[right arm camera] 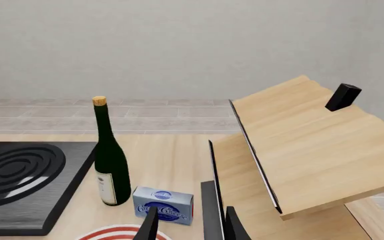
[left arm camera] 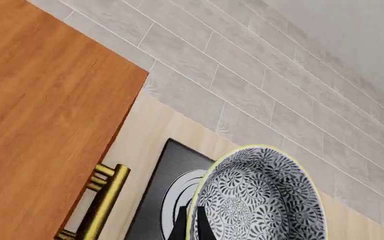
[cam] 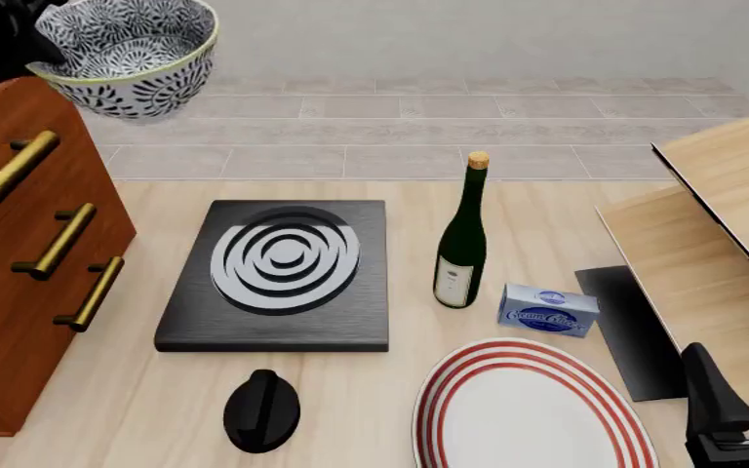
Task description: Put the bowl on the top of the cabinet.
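The blue-black patterned bowl (cam: pixel 128 54) hangs in the air at the far left, above the right edge of the reddish-brown cabinet (cam: pixel 17 244). My left gripper (cam: pixel 4 39) is shut on its rim. In the left wrist view the fingers (left arm camera: pixel 182 225) pinch the rim of the bowl (left arm camera: pixel 259 195), with the cabinet's flat top (left arm camera: pixel 38 100) beside and below it. The bowl touches nothing else. My right gripper (cam: pixel 745 390) is open and empty low at the near right; in its own view (right arm camera: pixel 188 227) nothing lies between the fingers.
A black hot plate (cam: pixel 277 273) with silver rings lies right of the cabinet. A green wine bottle (cam: pixel 460 239), a blue box (cam: pixel 548 310), a red-ringed white plate (cam: pixel 525 409) and a black knob-like object (cam: pixel 261 409) are on the table. Pale wooden boards (cam: pixel 720 224) stand at the right.
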`<action>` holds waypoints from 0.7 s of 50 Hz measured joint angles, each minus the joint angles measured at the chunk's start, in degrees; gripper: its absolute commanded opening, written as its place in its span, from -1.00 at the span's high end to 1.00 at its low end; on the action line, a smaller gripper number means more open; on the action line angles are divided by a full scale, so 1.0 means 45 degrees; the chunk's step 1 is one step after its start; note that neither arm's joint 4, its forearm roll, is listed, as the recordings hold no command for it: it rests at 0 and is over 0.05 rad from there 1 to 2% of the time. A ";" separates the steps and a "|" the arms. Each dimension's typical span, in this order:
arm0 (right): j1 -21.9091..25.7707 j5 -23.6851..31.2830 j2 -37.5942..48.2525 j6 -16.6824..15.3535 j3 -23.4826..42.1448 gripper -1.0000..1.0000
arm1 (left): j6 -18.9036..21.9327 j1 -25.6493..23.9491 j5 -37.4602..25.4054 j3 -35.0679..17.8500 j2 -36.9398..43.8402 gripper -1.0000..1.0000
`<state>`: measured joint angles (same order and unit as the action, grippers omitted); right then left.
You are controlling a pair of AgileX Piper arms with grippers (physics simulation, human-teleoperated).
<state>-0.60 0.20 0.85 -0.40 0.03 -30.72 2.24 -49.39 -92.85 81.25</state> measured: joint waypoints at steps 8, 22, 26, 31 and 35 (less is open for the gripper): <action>-0.0004 -0.0025 0.0038 0.0023 0.0001 -1.00 | -0.0016 0.0575 -0.0522 -0.0634 -0.0043 1.00; -0.0037 -0.0017 0.0031 0.0097 0.0001 -1.00 | 0.0311 0.1755 -0.1478 -0.1825 0.0063 1.00; -0.0042 -0.0011 0.0023 0.0116 -0.0001 -1.00 | 0.0422 0.2104 -0.1758 -0.2185 0.0093 1.00; -0.0046 -0.0012 0.0019 0.0133 -0.0003 -1.00 | 0.0557 0.2513 -0.2066 -0.2580 0.0123 1.00; -0.0052 -0.0015 0.0018 0.0147 -0.0003 -1.00 | 0.0639 0.2847 -0.2283 -0.2853 0.0132 1.00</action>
<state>-0.84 0.13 0.93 0.26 0.02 -27.85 15.05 -59.66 -105.69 81.84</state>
